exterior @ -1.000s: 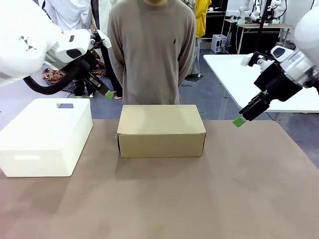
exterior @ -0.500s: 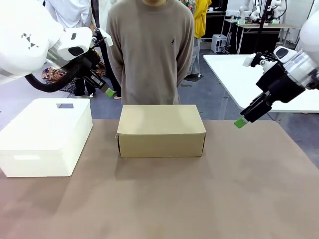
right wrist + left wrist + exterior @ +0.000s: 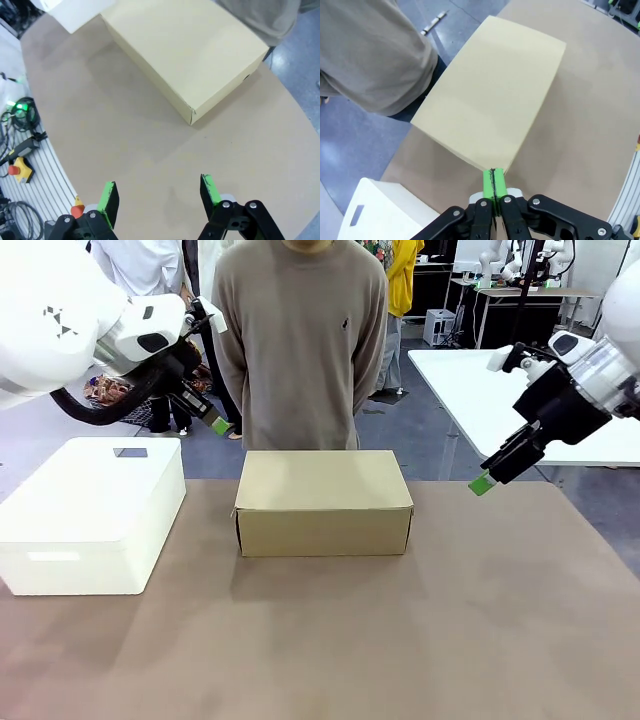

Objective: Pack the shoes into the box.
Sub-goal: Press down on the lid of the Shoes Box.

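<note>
The tan cardboard box (image 3: 323, 500) stands shut in the middle of the table, lid down. Whatever is inside is hidden; the shoes are out of view. My left gripper (image 3: 221, 426) hangs in the air above and left of the box, its green pads pressed together on nothing. From the left wrist camera the box (image 3: 494, 100) lies below the shut gripper (image 3: 493, 184). My right gripper (image 3: 481, 483) hovers off the box's right side, above the table. In the right wrist view its fingers (image 3: 159, 194) stand wide apart and empty, the box (image 3: 184, 47) farther off.
A large white plastic box (image 3: 92, 512) with no lid on sits at the table's left. A person in a beige sweater (image 3: 303, 340) stands right behind the cardboard box, arms at the sides. Bare brown tabletop (image 3: 380, 640) spreads in front. Another white table (image 3: 500, 390) is at back right.
The left gripper stayed in place and its fingers closed fully. The right gripper barely shifted. The box has not moved.
</note>
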You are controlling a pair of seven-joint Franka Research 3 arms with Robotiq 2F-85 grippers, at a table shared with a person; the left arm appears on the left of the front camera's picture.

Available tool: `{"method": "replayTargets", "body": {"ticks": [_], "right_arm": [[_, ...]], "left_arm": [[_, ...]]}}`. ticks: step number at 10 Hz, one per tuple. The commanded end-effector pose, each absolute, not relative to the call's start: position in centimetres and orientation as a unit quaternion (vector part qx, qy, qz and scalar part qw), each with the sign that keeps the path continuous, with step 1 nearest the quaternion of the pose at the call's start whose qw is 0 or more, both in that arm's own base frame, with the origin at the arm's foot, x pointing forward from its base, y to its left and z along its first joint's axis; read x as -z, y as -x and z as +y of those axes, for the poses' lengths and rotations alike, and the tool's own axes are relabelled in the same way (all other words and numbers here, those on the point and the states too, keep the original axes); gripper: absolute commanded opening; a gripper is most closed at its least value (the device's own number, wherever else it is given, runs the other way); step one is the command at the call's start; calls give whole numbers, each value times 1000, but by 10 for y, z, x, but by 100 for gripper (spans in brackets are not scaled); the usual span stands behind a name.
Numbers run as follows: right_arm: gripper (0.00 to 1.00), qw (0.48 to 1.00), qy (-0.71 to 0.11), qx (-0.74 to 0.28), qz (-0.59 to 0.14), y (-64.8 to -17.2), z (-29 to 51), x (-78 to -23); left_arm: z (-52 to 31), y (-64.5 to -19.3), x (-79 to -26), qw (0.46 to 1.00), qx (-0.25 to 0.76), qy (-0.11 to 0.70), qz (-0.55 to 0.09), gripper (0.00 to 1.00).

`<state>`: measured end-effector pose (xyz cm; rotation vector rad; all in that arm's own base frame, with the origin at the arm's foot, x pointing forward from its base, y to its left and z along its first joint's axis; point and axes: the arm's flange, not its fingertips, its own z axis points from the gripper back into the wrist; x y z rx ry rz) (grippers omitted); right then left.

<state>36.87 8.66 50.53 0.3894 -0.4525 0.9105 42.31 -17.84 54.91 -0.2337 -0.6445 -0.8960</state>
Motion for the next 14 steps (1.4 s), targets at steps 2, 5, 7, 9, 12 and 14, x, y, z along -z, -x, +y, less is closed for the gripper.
{"method": "replayTargets", "body": {"ticks": [2,5,7,9,12,14], "right_arm": [[86,882,-141,-405,-195,-369,101,-536],[86,887,-131,-397,-196,-365,101,-550],[86,889,-127,-394,-196,-362,101,-553],[86,889,-124,-397,-191,-363,102,-551],[86,891,-119,-396,-188,-364,102,-548],[86,883,-127,-408,-197,-364,101,-546]], "left_arm": [[-204,-456,-540,866,386,157,-278,0],[-234,-491,-530,884,364,145,-255,0],[-261,-511,-525,896,362,128,-225,0],[-289,-530,-529,900,378,98,-194,0],[-321,-555,-533,902,393,72,-166,0],[-337,-570,-531,902,396,65,-158,0]]}}
